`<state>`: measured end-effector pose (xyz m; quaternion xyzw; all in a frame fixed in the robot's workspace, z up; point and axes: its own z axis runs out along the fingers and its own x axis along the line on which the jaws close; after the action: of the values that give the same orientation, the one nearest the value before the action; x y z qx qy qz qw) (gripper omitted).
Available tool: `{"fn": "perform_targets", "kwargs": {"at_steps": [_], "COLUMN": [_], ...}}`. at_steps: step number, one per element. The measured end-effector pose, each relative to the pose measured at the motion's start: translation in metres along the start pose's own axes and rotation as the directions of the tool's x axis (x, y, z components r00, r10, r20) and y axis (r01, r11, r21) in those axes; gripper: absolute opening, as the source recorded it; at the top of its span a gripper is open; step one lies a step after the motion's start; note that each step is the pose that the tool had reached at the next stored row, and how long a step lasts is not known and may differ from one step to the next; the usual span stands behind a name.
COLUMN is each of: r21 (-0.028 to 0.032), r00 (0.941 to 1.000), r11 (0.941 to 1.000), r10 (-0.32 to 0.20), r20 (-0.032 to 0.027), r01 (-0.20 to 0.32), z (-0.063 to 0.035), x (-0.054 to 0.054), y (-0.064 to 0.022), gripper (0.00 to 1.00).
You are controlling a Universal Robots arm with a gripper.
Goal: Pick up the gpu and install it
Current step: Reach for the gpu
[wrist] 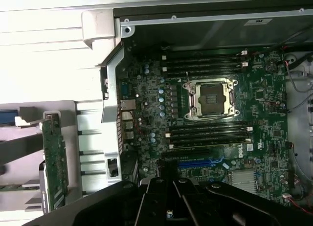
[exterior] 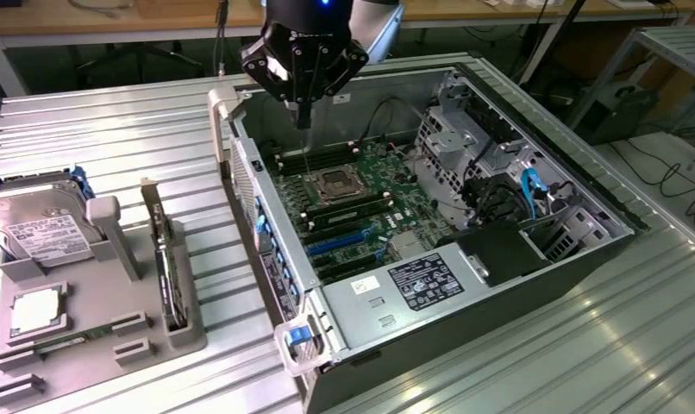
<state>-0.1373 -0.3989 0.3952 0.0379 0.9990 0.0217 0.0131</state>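
The gpu (exterior: 164, 259) stands on edge in a slot of the grey holder (exterior: 117, 319) at the exterior view's left, outside the computer case. Its green board (wrist: 54, 162) also appears in the wrist view. My gripper (exterior: 303, 116) hangs above the open case (exterior: 324, 328), over the motherboard (exterior: 347, 207) near the processor socket (exterior: 330, 183). Its fingers are shut with nothing between them. In the wrist view the black gripper (wrist: 168, 187) sits over the blue expansion slots (wrist: 200, 162). The gpu is well apart from it.
A silver hard drive (exterior: 43, 228) with a white label and a small chip (exterior: 34, 310) rest in the same holder. A power supply (exterior: 422, 280), drive cages (exterior: 463, 129) and cables (exterior: 532, 194) occupy the case's far side. The case lies on a ribbed metal table (exterior: 554, 345).
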Motion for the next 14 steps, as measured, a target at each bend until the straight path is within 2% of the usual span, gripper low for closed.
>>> {"fn": "perform_targets", "kwargs": {"at_steps": [14], "r21": [0.0000], "r00": [1.0000], "r11": [1.0000], "r10": [0.000], "r20": [0.0000], "r01": [0.000], "z": [-0.0002], "x": [0.0049], "y": [-0.0004], "gripper": [0.11]}}
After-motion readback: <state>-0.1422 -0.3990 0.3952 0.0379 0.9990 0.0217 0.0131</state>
